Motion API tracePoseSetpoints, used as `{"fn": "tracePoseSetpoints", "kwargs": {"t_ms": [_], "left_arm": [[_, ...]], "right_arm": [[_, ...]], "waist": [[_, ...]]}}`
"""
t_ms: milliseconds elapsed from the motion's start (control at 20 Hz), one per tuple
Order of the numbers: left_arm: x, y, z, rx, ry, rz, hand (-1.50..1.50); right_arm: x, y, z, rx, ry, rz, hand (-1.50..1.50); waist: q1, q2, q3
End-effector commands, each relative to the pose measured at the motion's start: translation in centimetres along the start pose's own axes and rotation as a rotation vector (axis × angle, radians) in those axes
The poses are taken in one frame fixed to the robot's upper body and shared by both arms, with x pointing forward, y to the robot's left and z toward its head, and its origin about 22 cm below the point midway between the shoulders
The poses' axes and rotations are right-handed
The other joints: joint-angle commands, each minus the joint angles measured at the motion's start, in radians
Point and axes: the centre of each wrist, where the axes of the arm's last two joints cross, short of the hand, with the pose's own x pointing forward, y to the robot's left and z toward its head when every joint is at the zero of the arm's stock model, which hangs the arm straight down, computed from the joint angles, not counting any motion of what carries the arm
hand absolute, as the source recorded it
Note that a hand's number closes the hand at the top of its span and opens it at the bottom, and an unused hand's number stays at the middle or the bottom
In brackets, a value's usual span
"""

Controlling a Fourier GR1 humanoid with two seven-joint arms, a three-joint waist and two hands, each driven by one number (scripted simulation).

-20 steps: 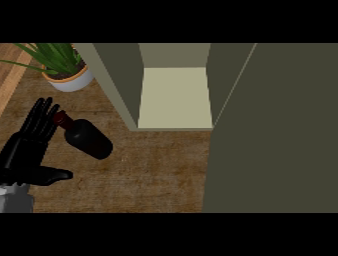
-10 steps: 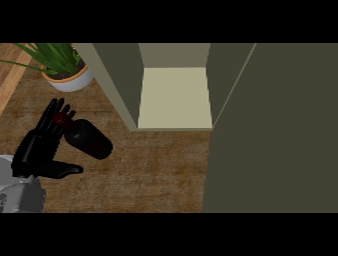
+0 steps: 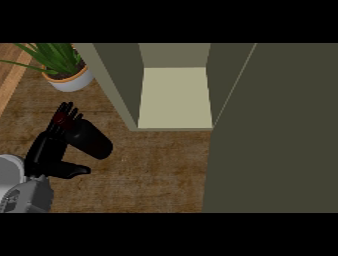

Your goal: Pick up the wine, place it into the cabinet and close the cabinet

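Wine bottle point(image 3: 89, 138): its neck end is lying behind the left hand's point(image 3: 51, 145) fingers; whether they are touching it cannot be told.
Left forearm point(image 3: 13, 185): running out at the lower left edge.
Potted plant point(image 3: 63, 65): leaves being cut by the scene's upper limit.
Cabinet door point(image 3: 283, 127): covering the counter at right, continuing past the right edge.
Cabinet interior point(image 3: 173, 95): upper part lying out of view.

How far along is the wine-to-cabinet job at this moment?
Early stage. Done: nothing yet; the cabinet stands open with a bare shelf. In hand: the left hand lies against the wine bottle on the counter, fingers straight along its neck, thumb apart, not curled round it. Left: grasp and lift the bottle, set it on the shelf, close the cabinet door. The right hand is out of view.
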Motion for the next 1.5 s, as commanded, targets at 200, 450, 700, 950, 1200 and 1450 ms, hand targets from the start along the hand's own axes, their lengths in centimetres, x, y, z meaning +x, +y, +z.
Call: {"fn": "tracePoseSetpoints", "kwargs": {"t_ms": [200,450,700,950,1200,1450], "left_arm": [[-2.1,1.0,-1.2,-0.002,0.002,0.01,-1.5],[-3.5,0.7,-0.1,-0.004,0.043,0.033,-1.5],[-4.2,0.9,-0.1,-0.032,0.048,0.041,-1.5],[-5.8,0.2,-0.4,-0.008,0.017,0.062,-1.5],[-6.4,-0.6,-0.5,-0.028,0.007,0.118,1.5],[-5.7,-0.2,-1.4,-0.158,0.003,0.116,1.5]], "right_arm": [[1.1,1.4,1.3,0.028,-0.06,-0.049,-1.5],[2.9,0.1,3.1,0.049,-0.055,-0.024,-1.5],[2.9,0.3,2.3,0.024,-0.08,-0.047,-1.5],[1.5,-0.3,1.3,0.036,-0.078,-0.028,-1.5],[2.9,-0.1,2.2,0.044,-0.066,-0.034,-1.5],[1.6,0.5,1.2,0.035,-0.052,-0.039,-1.5]], "waist": [[-0.001,0.002,-0.001],[-0.002,0.0,0.0],[0.0,0.0,0.0],[-0.002,0.002,0.0],[-0.006,0.002,-0.001],[-0.003,0.002,-0.001]]}}
